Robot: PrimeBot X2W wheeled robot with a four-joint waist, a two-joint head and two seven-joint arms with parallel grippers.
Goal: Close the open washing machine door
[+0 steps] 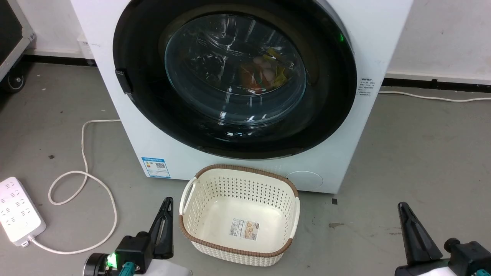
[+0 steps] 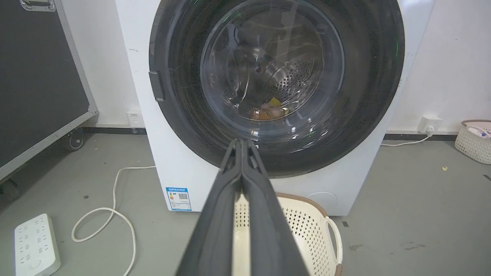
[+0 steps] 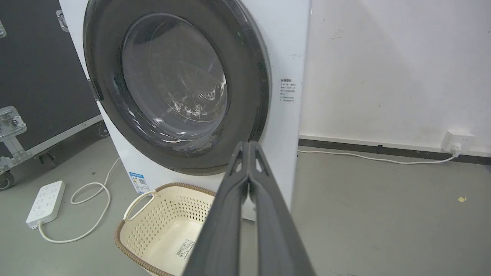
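Note:
The washing machine door (image 1: pixel 234 78), a wide glossy black rim around a bulging clear glass bowl, lies flat against the white machine (image 1: pixel 378 34) and looks closed; colourful laundry shows through the glass. The door (image 2: pixel 276 80) faces the left wrist view head-on, and the door (image 3: pixel 176 84) appears at an angle in the right wrist view. My left gripper (image 1: pixel 167 200) rests low at the lower left, shut and holding nothing, fingertips (image 2: pixel 241 142) pressed together. My right gripper (image 1: pixel 402 205) rests at the lower right, also shut and holding nothing, fingertips (image 3: pixel 248 145) together. Both are well short of the door.
A cream perforated basket (image 1: pixel 199 230) with a brown rim stands on the floor before the machine, between my grippers. A white power strip (image 1: pixel 17 210) and looping cable (image 1: pixel 82 153) lie at left. A black wheeled case (image 2: pixel 38 76) stands far left. Another basket (image 2: pixel 473 142) sits by the right wall.

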